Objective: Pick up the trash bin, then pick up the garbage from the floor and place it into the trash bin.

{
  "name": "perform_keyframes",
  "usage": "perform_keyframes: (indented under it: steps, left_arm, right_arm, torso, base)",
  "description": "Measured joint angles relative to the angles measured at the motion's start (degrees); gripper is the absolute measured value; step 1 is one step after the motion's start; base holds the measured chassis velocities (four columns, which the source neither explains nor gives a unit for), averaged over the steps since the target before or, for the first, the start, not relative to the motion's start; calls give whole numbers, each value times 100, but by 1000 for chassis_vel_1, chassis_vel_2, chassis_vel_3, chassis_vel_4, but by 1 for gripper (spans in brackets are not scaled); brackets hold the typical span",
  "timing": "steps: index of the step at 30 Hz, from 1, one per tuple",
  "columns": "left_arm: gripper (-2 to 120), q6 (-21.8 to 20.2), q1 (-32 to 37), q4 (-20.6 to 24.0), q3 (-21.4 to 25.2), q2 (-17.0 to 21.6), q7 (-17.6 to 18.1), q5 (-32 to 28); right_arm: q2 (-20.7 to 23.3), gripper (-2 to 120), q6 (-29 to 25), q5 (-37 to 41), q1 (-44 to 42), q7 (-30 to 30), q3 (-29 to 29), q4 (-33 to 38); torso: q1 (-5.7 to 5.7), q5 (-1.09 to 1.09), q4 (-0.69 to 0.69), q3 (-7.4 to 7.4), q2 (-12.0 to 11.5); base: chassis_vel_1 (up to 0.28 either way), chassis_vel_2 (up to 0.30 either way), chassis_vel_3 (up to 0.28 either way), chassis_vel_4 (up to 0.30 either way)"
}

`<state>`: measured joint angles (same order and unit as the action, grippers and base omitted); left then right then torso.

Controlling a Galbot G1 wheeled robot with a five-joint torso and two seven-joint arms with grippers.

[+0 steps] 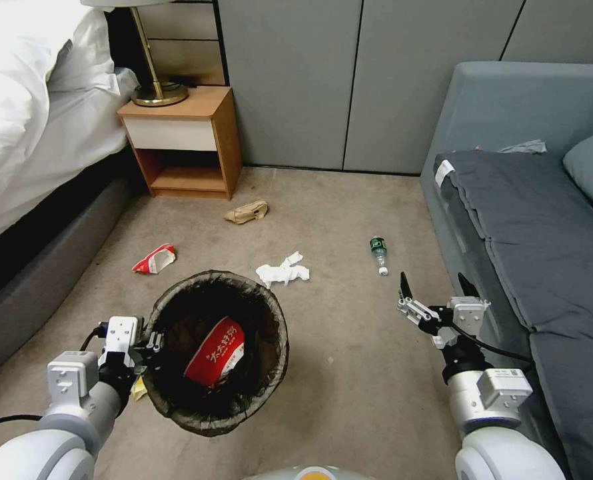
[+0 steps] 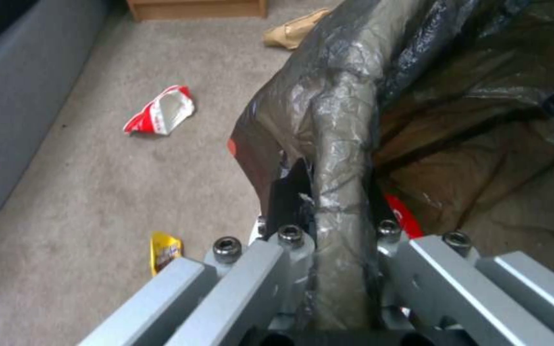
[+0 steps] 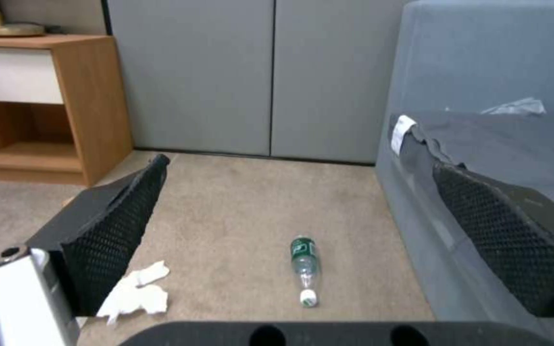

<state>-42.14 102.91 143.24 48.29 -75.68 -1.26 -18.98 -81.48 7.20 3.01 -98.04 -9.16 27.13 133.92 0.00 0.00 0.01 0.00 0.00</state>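
Left claw (image 1: 151, 343) is clamped on the rim of the bin (image 1: 270, 373), its fingers (image 2: 290, 202) pinching the liner-wrapped lip from both sides. The bin hangs held at the robot's left front, mouth up, tipped slightly. One red-and-white wrapper (image 1: 215, 351) already lies inside.

Right claw (image 1: 435, 293) is spread wide and holds nothing. It hovers above the carpet close to the sofa (image 1: 550, 267), its pads (image 3: 117, 226) pointing toward the bottle (image 3: 305, 269).

Litter on the floor: the bottle lies on its side between bin and sofa, cap toward the robot. A tissue (image 1: 282, 271) sits just beyond the bin's far rim. A second wrapper (image 1: 154, 259) lies nearer the bed (image 1: 30, 133). A paper bag (image 1: 246, 212) rests near the nightstand (image 1: 183, 143). A yellow packet (image 2: 165, 249) lies on the carpet below the left claw.

Risks, as judged:
- The bin is held by one pinch on slick liner, so the film could slide over the rim and the bin could sag or drop.
- Further tilt would spill the wrapper already inside.
- The bottle is round and could roll off if the pads close off-centre.
- The right arm works tight against the sofa edge, so a wide swing could snag the cover.
- The yellow packet sits under the bin and is easy to miss.
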Motion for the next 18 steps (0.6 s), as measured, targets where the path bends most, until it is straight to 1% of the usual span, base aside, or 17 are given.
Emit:
perform_keyframes:
  steps: [18]
  left_arm:
    - [1,0,-54,0,36,29,6,-62]
  right_arm:
    - [-10,100,-9,-6,-11,12,2,-42]
  torso:
    - [0,0,-1,0,0]
  base:
    - [-122,120,114,-121]
